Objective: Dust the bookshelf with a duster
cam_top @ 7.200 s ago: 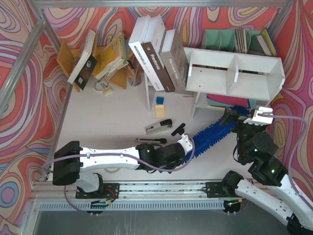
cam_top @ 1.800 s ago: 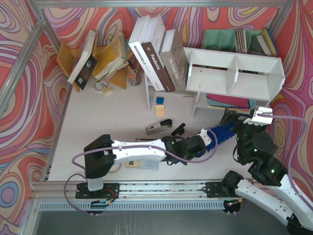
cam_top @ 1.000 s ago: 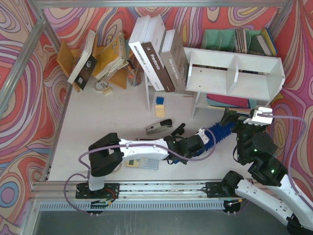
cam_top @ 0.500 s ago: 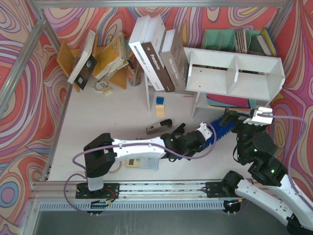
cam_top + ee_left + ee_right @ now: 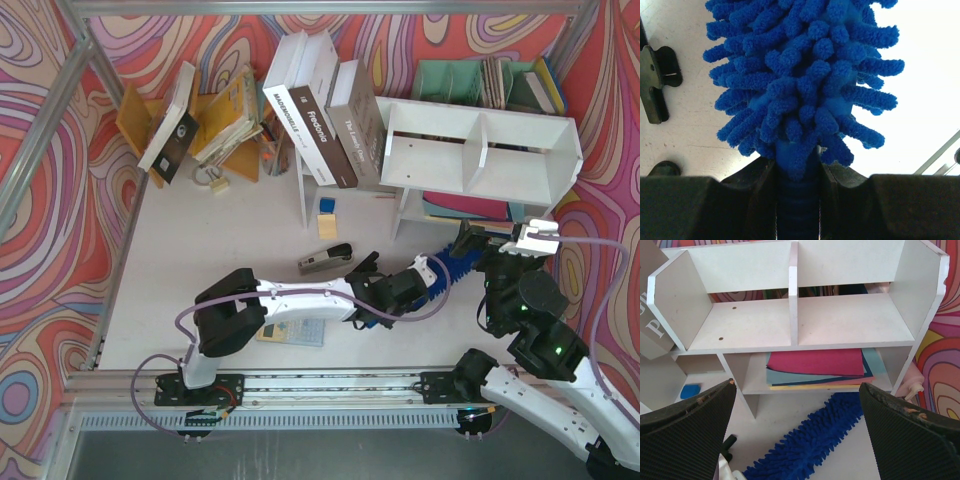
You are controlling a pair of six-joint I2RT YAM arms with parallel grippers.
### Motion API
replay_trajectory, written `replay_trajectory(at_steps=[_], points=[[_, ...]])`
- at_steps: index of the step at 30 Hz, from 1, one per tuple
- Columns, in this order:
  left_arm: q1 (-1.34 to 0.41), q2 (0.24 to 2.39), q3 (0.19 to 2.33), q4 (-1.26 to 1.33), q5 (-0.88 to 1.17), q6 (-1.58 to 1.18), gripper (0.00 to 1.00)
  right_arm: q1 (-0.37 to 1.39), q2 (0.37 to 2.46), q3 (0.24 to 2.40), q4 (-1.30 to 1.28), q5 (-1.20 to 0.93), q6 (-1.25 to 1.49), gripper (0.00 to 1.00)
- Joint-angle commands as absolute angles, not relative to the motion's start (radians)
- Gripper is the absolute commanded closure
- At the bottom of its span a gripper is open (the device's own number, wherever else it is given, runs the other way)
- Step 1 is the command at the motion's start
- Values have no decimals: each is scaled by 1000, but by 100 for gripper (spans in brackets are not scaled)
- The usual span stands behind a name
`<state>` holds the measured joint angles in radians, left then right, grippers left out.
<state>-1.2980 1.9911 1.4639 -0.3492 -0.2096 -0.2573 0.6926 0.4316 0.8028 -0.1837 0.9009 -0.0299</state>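
Observation:
The blue fluffy duster [image 5: 458, 264] lies low on the table, its head running up-right toward the foot of the white bookshelf [image 5: 480, 150]. My left gripper [image 5: 428, 276] is shut on the duster's ribbed blue handle [image 5: 798, 200], with the chenille head [image 5: 800, 75] filling the left wrist view. My right gripper [image 5: 503, 243] hovers open high above the duster's far end, facing the bookshelf [image 5: 795, 320]. In the right wrist view the duster [image 5: 810, 440] lies on the table between the spread fingers [image 5: 685, 425], untouched by them.
Coloured paper sheets [image 5: 815, 365] fill the shelf's lower tier. A stapler [image 5: 325, 258], a black clip [image 5: 364, 265] and a calculator [image 5: 290, 331] lie near the left arm. Leaning books [image 5: 320, 110], an orange rack [image 5: 200, 115] and a teal organiser [image 5: 470, 80] stand at the back.
My left arm has stretched further right and slightly away, sliding the duster head toward the shelf's foot. The right arm has stayed put, still open.

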Motion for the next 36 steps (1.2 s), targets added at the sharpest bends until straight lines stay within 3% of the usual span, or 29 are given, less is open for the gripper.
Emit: replay_trajectory(at_steps=[1, 11, 25, 36], points=[[-1299, 1933, 1495, -319, -218, -251, 100, 690, 416, 796, -158, 914, -38, 1], [-1299, 1818, 1430, -191, -201, -277, 100, 690, 419, 797, -158, 913, -38, 1], [-1299, 2037, 1596, -391, -150, -262, 100, 689, 422, 798, -159, 911, -38, 1], [-1299, 1853, 1484, -267, -237, -262, 100, 690, 422, 799, -159, 911, -38, 1]])
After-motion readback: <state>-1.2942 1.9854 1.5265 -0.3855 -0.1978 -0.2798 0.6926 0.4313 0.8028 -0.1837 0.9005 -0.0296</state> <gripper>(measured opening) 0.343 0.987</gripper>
